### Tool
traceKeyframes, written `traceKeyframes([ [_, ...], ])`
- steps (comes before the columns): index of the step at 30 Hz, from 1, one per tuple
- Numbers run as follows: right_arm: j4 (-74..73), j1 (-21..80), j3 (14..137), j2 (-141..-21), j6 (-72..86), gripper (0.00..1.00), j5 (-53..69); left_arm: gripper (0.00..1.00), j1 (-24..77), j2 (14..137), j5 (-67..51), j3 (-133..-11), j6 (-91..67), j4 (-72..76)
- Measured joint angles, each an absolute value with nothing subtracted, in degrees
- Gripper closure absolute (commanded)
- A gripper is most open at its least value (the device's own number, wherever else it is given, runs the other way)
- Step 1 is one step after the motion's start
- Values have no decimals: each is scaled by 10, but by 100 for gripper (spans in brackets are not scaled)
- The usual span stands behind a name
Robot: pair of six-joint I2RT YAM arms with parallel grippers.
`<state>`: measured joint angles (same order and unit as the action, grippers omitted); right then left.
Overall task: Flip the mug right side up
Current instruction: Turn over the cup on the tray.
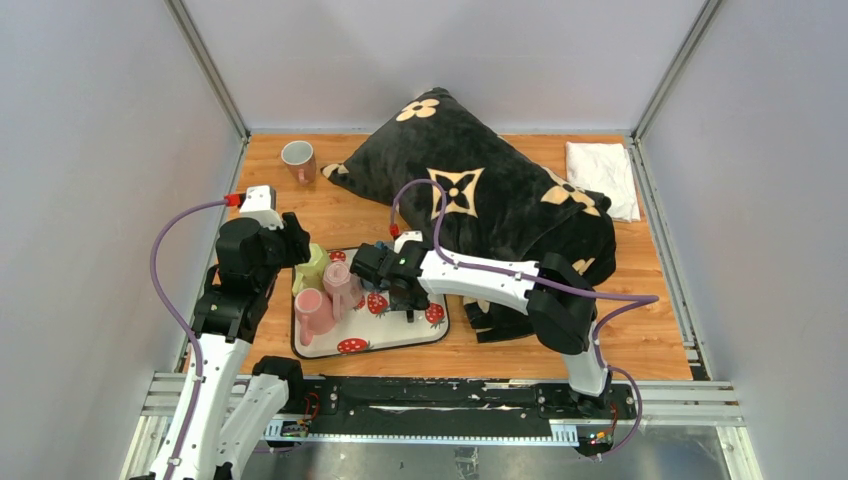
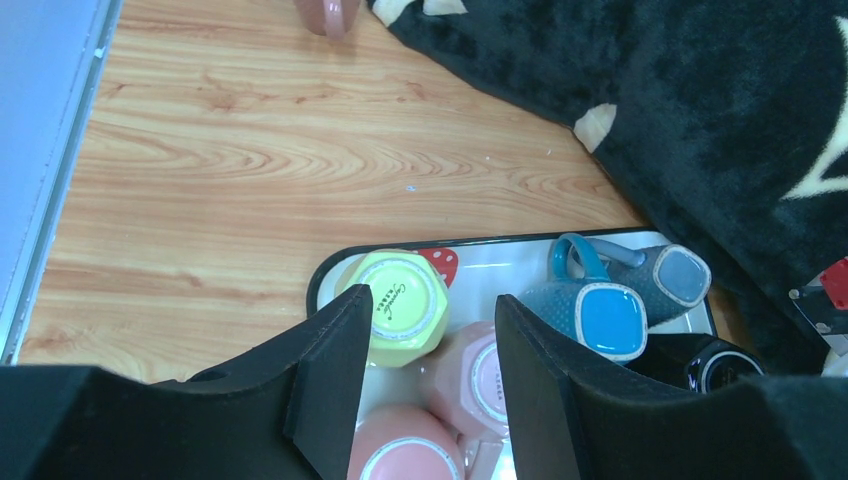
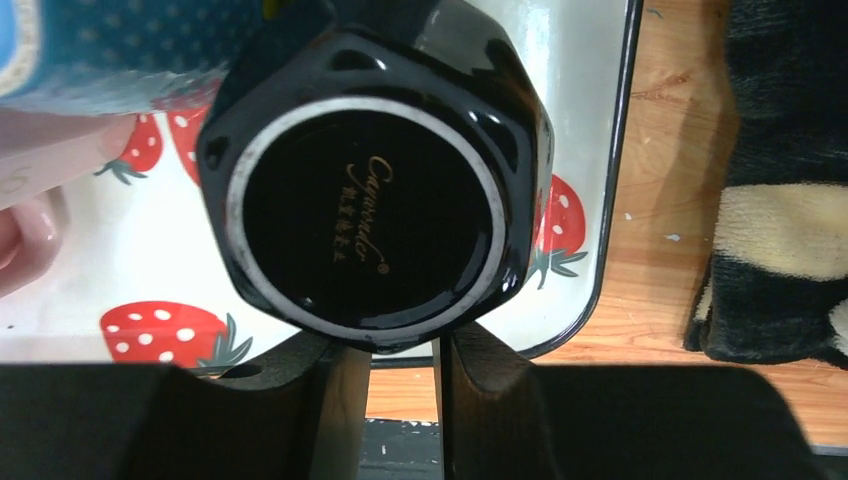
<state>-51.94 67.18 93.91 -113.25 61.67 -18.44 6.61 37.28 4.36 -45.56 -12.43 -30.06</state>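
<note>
On the table (image 1: 620, 330), at the right edge of the tray (image 3: 612, 150), the black mug (image 3: 365, 215) sits bottom-up. Our right gripper (image 3: 398, 355) shows jaws nearly together beside it; whether clamped, we cannot tell. We should confirm hold before rolling.

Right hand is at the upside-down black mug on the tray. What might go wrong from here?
1. The right hand reaches the black mug only at its near edge, with a narrow gap; that thin pinch may slip once the mug is lifted and turned.
2. The blue mug and a pink mug sit close beside it on the tray, so swinging it over could knock them.
</note>
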Motion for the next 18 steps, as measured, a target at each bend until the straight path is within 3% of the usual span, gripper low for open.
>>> traceKeyframes([
  [18,-435,662,855,-1107,575,60,-196,44,66,373,49,-456,-124,-301],
])
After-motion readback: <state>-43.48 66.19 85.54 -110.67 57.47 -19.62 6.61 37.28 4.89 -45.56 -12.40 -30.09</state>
